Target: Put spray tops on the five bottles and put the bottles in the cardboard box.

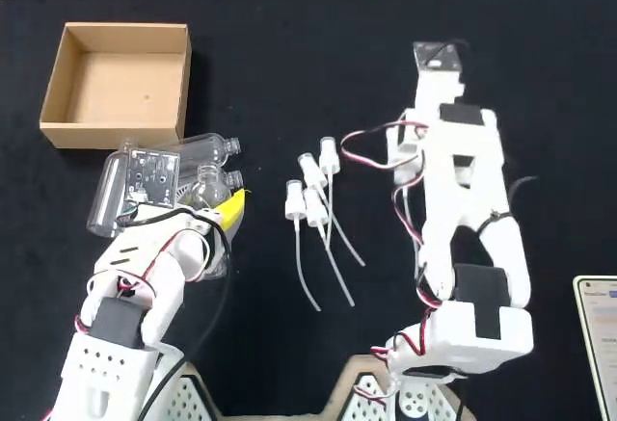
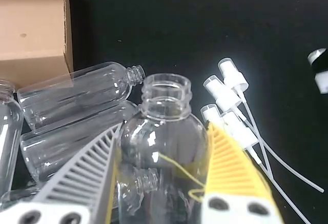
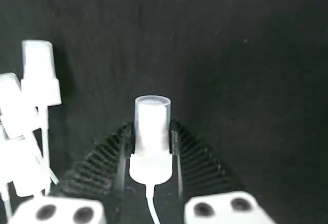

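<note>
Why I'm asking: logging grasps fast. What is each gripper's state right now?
Left gripper: shut on a clear bottle.
Right gripper: shut on a spray top.

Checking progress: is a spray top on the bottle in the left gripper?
Not yet: the bottle in the left gripper shows a bare, open neck.

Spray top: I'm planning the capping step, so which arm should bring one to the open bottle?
Right. The right gripper is shut on a spray top. The left gripper grips the uncapped bottle, so it should probably just steady it.
</note>
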